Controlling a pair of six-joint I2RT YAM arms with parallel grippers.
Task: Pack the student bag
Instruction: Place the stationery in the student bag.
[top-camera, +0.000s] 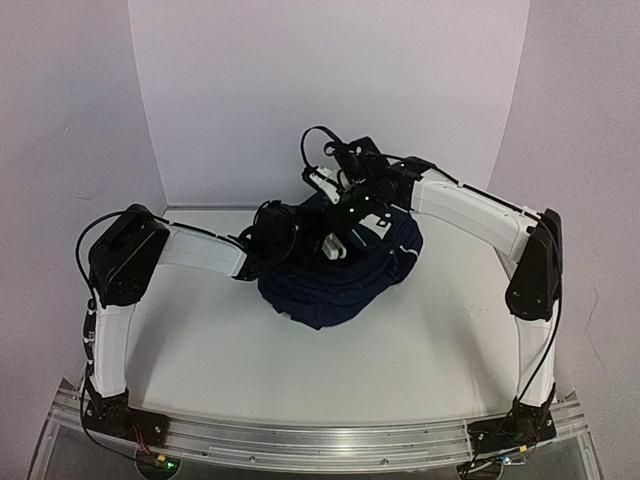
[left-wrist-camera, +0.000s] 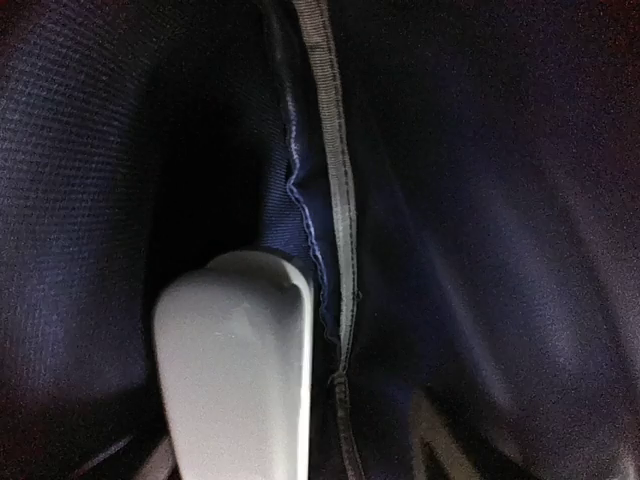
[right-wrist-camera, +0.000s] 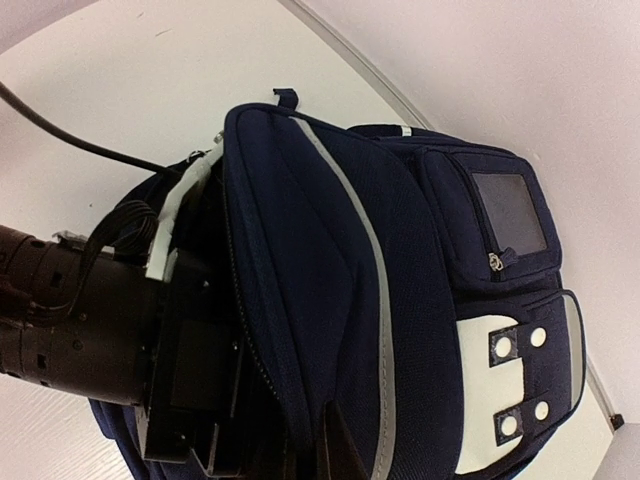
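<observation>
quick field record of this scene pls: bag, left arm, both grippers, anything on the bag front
bag: student bag, dark navy, slumped mid table, main opening apart
left arm: left arm reaches into the main opening
left gripper: left gripper inside the bag, jaws apart, a white item seen between them
right gripper: right gripper shut, apparently pinching the opening's edge
bag front: grey label, white buckle patches

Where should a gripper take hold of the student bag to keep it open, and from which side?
Take the student bag by the zipper rim of its front flap: a thin raised edge that two fingers can pinch. Come from above on the right, because the left arm fills the opening's left side.
</observation>
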